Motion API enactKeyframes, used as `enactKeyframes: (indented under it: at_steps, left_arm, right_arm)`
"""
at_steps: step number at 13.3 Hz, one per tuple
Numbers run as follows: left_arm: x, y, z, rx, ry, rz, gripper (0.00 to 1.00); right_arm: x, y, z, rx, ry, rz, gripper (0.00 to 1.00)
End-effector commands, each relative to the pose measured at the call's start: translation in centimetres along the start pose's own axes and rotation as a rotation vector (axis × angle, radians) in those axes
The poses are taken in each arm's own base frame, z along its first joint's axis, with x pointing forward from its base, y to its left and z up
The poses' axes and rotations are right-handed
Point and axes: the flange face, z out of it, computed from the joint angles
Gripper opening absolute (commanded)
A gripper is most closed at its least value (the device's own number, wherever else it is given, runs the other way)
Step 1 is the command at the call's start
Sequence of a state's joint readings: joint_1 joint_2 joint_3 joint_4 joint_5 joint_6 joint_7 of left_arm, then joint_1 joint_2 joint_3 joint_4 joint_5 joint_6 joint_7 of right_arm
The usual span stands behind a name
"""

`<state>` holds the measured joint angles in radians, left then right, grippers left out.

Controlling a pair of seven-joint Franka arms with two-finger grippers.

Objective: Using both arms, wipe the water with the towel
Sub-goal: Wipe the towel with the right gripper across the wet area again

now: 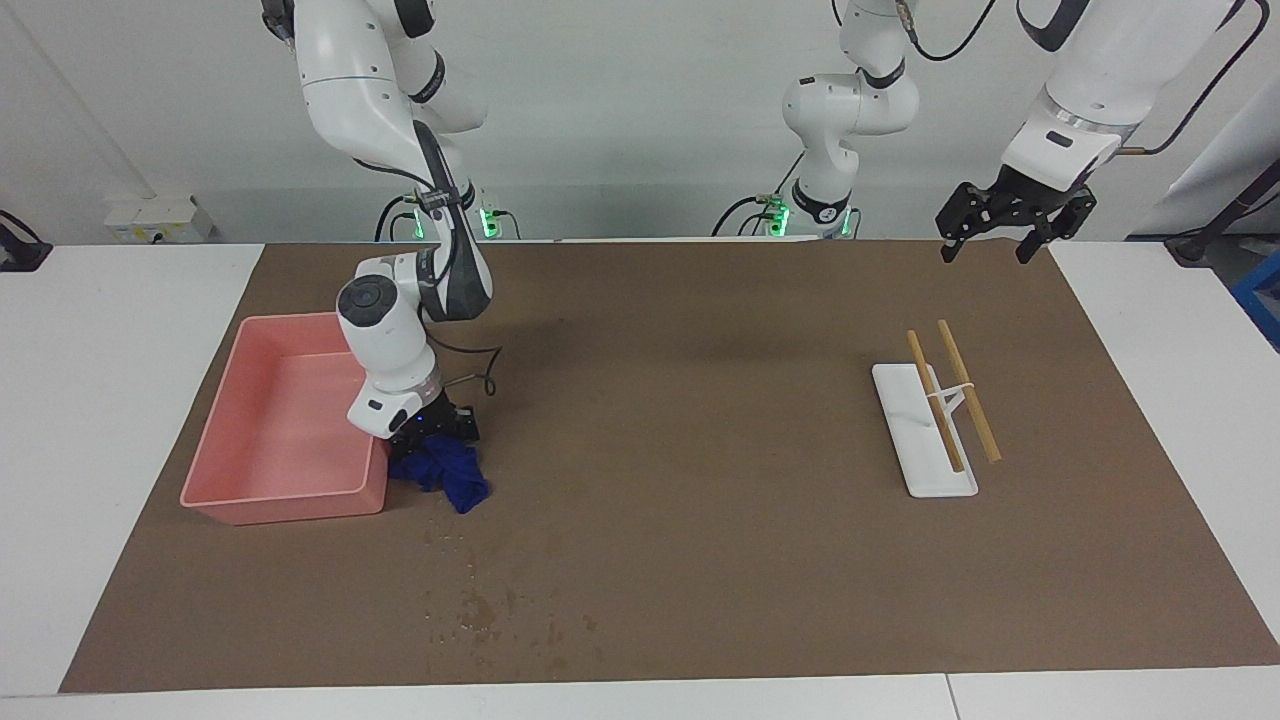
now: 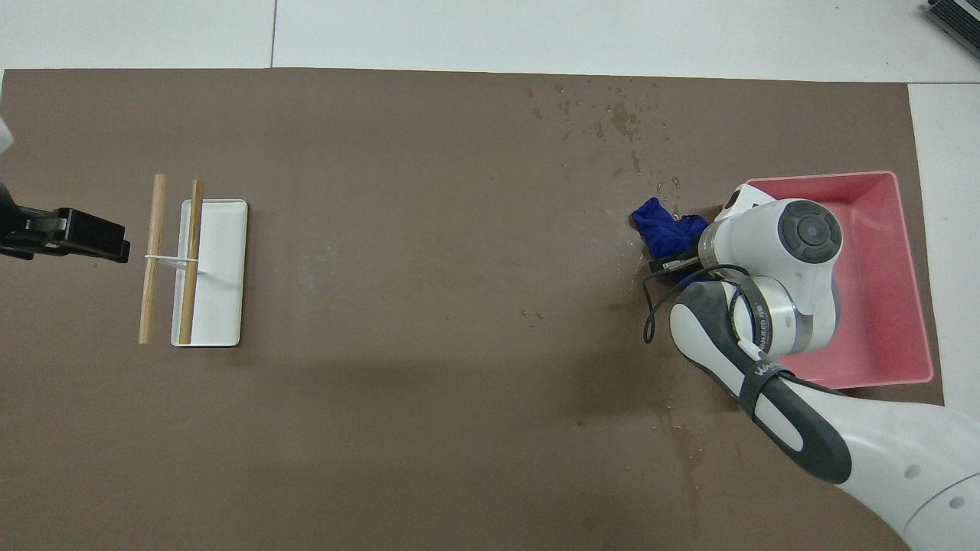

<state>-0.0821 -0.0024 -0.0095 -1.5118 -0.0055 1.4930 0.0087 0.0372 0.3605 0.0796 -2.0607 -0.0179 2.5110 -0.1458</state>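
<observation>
Facing view, from nine o'clock across: the pink bin (image 1: 250, 480) sits at the right arm's end of the tabletop. Just beside it the right end effector (image 1: 432, 430) is clamped on the towel (image 1: 445, 477), pressing it low to the brown mat (image 1: 700, 560) so it can drag toward the water drops (image 1: 480, 605) at six o'clock. At two o'clock the left end effector (image 1: 985, 245) waits, spread wide, above the chopstick rest (image 1: 915, 440).

Even, bright overhead lighting in both views. Soft diffuse shadows fall on the brown mat (image 1: 700, 560) under the arms. Faint glare on the pink bin (image 2: 880, 229) floor and wet spots (image 2: 620, 115). Focus sharp throughout; no evident edge distortion.
</observation>
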Motion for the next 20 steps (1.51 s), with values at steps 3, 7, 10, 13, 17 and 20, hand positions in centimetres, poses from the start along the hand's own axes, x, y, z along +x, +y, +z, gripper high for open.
enactKeyframes:
  at_steps: [3, 7, 10, 13, 17, 20]
  left_arm:
    - [-0.7, -0.1, -0.1, -0.010, -0.008, 0.005, 1.00]
    - [-0.7, -0.2, -0.1, -0.010, -0.008, 0.003, 1.00]
    - [-0.7, -0.1, -0.1, -0.010, -0.008, 0.005, 1.00]
    - [-0.7, -0.1, -0.1, -0.010, -0.008, 0.005, 1.00]
    - [-0.7, -0.1, -0.1, -0.010, -0.008, 0.005, 1.00]
    - [-0.7, -0.1, -0.1, -0.010, -0.008, 0.005, 1.00]
  right_arm:
    - [-2.9, -1.2, 3.3, 0.024, -0.149, 0.055, 0.00]
    - [-4.9, -2.9, 2.6, 0.211, -0.320, 0.295, 0.00]
    - [-7.2, -4.2, 3.2, 0.335, -0.396, 0.489, 0.00]
    - [-10.0, -5.8, 4.0, 0.412, -0.449, 0.592, 0.00]
    - [-12.4, -8.7, 4.4, 0.505, -0.506, 0.676, 0.00]
    - [-13.1, -10.0, 4.6, 0.507, -0.552, 0.763, 0.00]
